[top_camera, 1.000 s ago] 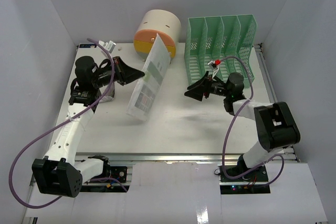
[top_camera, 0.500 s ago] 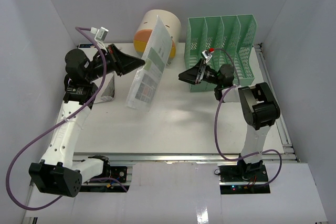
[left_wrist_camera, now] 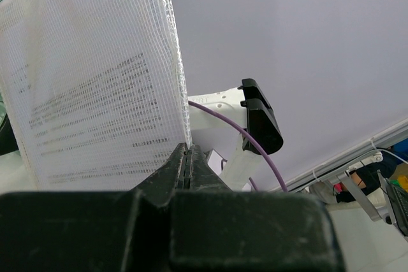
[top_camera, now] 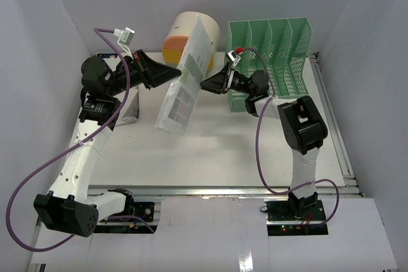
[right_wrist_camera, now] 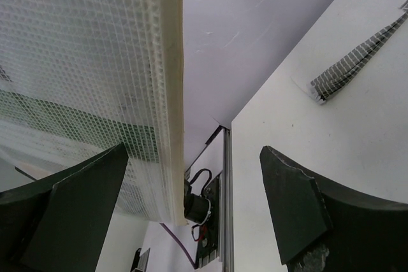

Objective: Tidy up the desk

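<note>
Clenched, my left jaws held the mesh document pouch [top_camera: 183, 87]; right jaws gaped at its 3 o'clock edge.

The right jaws have swung left, up to the lifted mesh pouch [top_camera: 186, 93].

White desk [top_camera: 217, 151], flat, rectangular; metal rail [top_camera: 217, 190] runs along its near edge. Green slotted file rack [top_camera: 268, 62] stands upright at the far right corner. Left of the rack, at the far edge, sits a round container [top_camera: 182, 33], cream above and orange below. Well left of the rack, by the left edge, a flat silvery pouch [top_camera: 131, 114] lies on the surface, partly hidden.
</note>
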